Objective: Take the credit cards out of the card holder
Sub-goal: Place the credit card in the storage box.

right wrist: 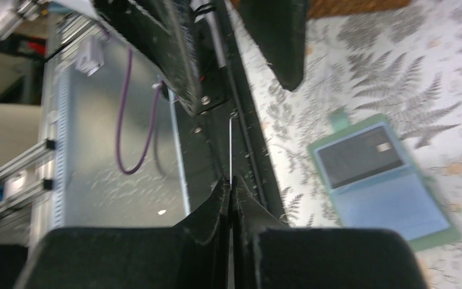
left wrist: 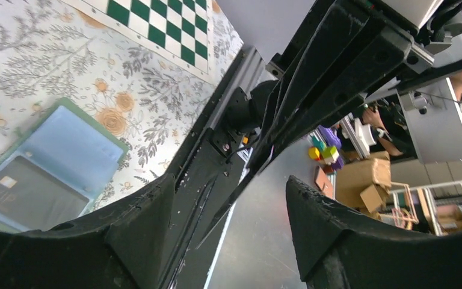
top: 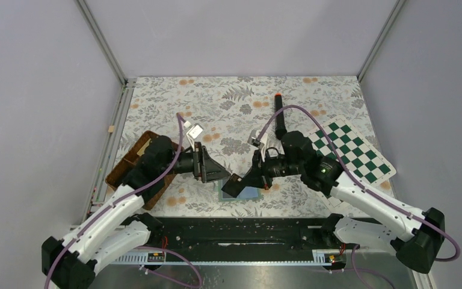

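holder (right wrist: 391,201) lies open on the surface near the front edge, a card (right wrist: 361,158) in its left panel. right hand (right wrist: 230,180) over it, pinched shut, seemingly on a thin card (right wrist: 230,144) edge-on. left hand (left wrist: 228,180), wide and empty, just far-left of it.

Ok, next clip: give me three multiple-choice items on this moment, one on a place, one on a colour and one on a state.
1. Where does the card holder lie?
A in the wicker tray
B on the chessboard
C on the table, just before the arms' bases

2. What colour is its bare inner panel?
A light blue
B red
C yellow

3. How is the left hand?
A shut on a card
B open, fingers apart
C shut on nothing

Key:
1 C, it lies open on the floral cloth at the near edge.
2 A, a blue panel shows beside the dark credit card.
3 B, a wide gap separates its fingertips.
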`<action>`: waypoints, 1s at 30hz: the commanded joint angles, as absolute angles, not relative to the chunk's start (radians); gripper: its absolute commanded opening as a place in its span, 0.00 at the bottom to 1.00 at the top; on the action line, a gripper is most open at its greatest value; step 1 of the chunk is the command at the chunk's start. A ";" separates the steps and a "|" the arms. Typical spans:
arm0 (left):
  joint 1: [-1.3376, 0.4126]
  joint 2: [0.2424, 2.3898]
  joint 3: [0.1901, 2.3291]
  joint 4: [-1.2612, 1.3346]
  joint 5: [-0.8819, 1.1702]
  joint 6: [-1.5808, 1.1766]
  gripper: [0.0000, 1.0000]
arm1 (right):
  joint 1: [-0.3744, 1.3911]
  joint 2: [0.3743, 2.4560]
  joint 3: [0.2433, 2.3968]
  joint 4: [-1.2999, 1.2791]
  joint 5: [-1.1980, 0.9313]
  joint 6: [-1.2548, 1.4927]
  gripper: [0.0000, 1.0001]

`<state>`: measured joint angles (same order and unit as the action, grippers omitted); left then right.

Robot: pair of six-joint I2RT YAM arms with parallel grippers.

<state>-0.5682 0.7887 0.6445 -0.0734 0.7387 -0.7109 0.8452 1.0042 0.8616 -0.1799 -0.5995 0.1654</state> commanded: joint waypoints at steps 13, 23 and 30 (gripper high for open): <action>-0.653 0.881 0.705 0.007 0.746 -0.697 0.00 | 0.836 1.063 0.848 -0.143 -0.667 0.311 0.19; -0.652 0.706 0.477 0.326 0.320 -1.088 0.00 | 0.825 0.927 0.587 0.331 -0.451 0.674 0.72; -0.653 0.693 0.301 0.586 0.183 -1.260 0.00 | 0.825 0.968 0.435 0.781 -0.407 0.941 0.65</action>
